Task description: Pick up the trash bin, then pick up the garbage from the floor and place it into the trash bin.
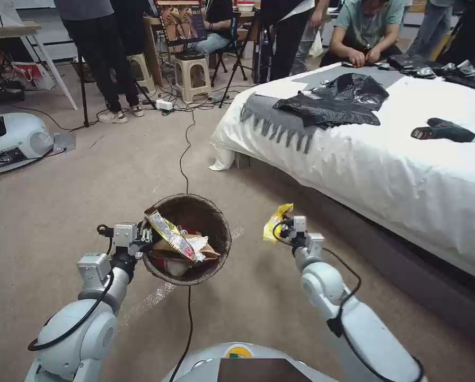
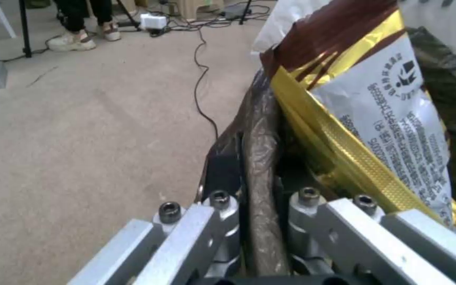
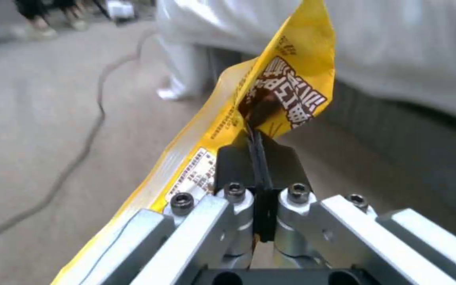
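Note:
The trash bin (image 1: 195, 212) hangs above the carpet, lined with a dark brown bag and holding garbage: a gold snack wrapper (image 1: 171, 239), crumpled brown paper and white tissue. My left gripper (image 1: 143, 240) is shut on the bin's rim (image 2: 259, 158), with the gold wrapper (image 2: 381, 130) pressed against the inner side. To the bin's right, below rim height, my right gripper (image 1: 284, 228) is shut on a yellow snack wrapper (image 1: 274, 222). That yellow wrapper (image 3: 270, 95) is pinched flat between the black pads (image 3: 233, 166).
A white-covered bed (image 1: 396, 159) fills the right side, with dark clothes and a black tool on it. A black cable (image 1: 187, 159) runs across the carpet under the bin. Another robot base (image 1: 15, 143) stands at left. People, stools and tripods are at the back.

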### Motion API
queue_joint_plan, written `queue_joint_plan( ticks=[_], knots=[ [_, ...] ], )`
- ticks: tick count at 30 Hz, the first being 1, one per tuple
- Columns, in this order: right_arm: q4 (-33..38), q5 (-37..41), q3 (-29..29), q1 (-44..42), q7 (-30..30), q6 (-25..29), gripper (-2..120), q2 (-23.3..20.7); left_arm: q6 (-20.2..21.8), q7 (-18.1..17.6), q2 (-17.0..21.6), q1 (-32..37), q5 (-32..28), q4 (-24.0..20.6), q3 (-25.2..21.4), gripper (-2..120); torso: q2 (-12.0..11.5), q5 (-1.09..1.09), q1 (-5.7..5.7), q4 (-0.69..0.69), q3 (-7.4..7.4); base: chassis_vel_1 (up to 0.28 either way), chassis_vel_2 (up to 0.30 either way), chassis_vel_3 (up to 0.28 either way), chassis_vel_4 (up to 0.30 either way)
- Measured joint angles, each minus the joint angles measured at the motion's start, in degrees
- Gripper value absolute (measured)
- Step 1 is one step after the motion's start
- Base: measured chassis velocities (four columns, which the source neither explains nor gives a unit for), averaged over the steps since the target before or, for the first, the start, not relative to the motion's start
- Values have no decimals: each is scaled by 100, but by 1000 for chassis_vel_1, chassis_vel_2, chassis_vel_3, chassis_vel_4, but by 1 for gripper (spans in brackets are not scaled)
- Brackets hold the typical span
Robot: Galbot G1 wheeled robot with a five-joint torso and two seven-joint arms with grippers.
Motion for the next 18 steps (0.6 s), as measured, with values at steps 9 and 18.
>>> queue_joint_plan(
  ticks=[9, 18],
  knots=[
    [1279, 696, 239, 110, -172, -252, 0, -956, 30, -21, -3, -9, -61, 42, -5, 5, 0, -1, 0, 0, 0, 0, 0, 0, 0],
    [1788, 1187, -14, 619, -1126, -322, 0, -1685, 57, -29, 5, -35, -60, 71, 41, 5, 0, -1, 0, -1, 0, 0, 0, 0, 0]
  ],
)
